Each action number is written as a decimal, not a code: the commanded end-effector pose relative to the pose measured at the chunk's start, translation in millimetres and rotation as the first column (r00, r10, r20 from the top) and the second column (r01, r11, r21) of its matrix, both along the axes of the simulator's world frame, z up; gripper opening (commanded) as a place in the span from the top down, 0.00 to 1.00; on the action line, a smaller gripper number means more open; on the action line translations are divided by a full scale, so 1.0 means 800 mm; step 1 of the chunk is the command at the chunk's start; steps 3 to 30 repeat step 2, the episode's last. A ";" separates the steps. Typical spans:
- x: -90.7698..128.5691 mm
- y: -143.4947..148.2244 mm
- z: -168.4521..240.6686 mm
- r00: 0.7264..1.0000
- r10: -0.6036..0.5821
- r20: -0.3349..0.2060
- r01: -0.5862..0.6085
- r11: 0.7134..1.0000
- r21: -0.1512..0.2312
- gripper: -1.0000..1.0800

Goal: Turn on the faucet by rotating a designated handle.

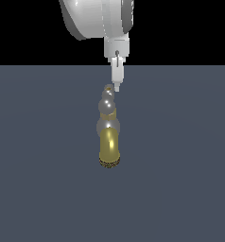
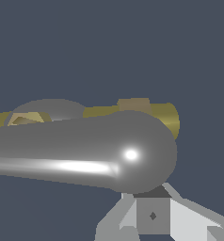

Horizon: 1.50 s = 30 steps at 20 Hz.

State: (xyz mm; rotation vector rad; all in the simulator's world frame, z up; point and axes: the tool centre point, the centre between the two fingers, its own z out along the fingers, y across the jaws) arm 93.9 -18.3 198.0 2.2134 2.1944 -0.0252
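Note:
The faucet stands on the grey floor with its brass-gold spout and dark mesh tip facing the exterior view. Its silver handle runs away from the camera, showing rounded knobs one behind another. My gripper hangs down from above, its jaws together and holding nothing, its tip right beside the far knob on the exterior view's right. In the wrist view the handle's arm and rounded knob fill the middle, very close to my gripper. The brass spout shows behind the handle.
The flat grey floor spreads all around the faucet. The arm's white wrist body hangs above the faucet at the top of the exterior view.

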 end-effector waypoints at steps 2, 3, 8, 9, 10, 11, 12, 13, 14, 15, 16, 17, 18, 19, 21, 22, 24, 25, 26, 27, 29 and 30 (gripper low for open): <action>-0.002 0.092 0.000 0.997 0.076 -0.006 -0.076 0.997 0.029 1.00; -0.002 0.092 0.000 0.997 0.076 -0.006 -0.076 0.997 0.029 1.00; -0.002 0.092 0.000 0.997 0.076 -0.006 -0.076 0.997 0.029 1.00; -0.002 0.092 0.000 0.997 0.076 -0.006 -0.076 0.997 0.029 1.00; -0.002 0.092 0.000 0.997 0.076 -0.006 -0.076 0.997 0.029 1.00; -0.002 0.092 0.000 0.997 0.076 -0.006 -0.076 0.997 0.029 1.00; -0.002 0.092 0.000 0.997 0.076 -0.006 -0.076 0.997 0.029 1.00; -0.002 0.092 0.000 0.997 0.076 -0.006 -0.076 0.997 0.029 1.00; -0.002 0.092 0.000 0.997 0.076 -0.006 -0.076 0.997 0.029 1.00; -0.002 0.092 0.000 0.997 0.076 -0.006 -0.076 0.997 0.029 1.00; -0.002 0.092 0.000 0.997 0.076 -0.006 -0.076 0.997 0.029 1.00; -0.002 0.092 0.000 0.997 0.076 -0.006 -0.076 0.997 0.029 1.00; -0.002 0.092 0.000 0.997 0.076 -0.006 -0.076 0.997 0.029 1.00; -0.002 0.092 0.000 0.997 0.076 -0.006 -0.076 0.997 0.029 1.00; -0.002 0.092 0.000 0.997 0.076 -0.006 -0.076 0.997 0.029 1.00; -0.002 0.092 0.000 0.997 0.076 -0.006 -0.076 0.997 0.029 1.00; -0.002 0.092 0.000 0.997 0.076 -0.006 -0.076 0.997 0.029 1.00; -0.002 0.092 0.000 0.997 0.076 -0.006 -0.076 0.997 0.029 1.00; -0.002 0.092 0.000 0.997 0.076 -0.006 -0.076 0.997 0.029 1.00; -0.002 0.092 0.000 0.997 0.076 -0.006 -0.076 0.997 0.029 1.00; -0.002 0.092 0.000 0.997 0.076 -0.006 -0.076 0.997 0.029 1.00; -0.002 0.092 0.000 0.997 0.076 -0.006 -0.076 0.997 0.029 1.00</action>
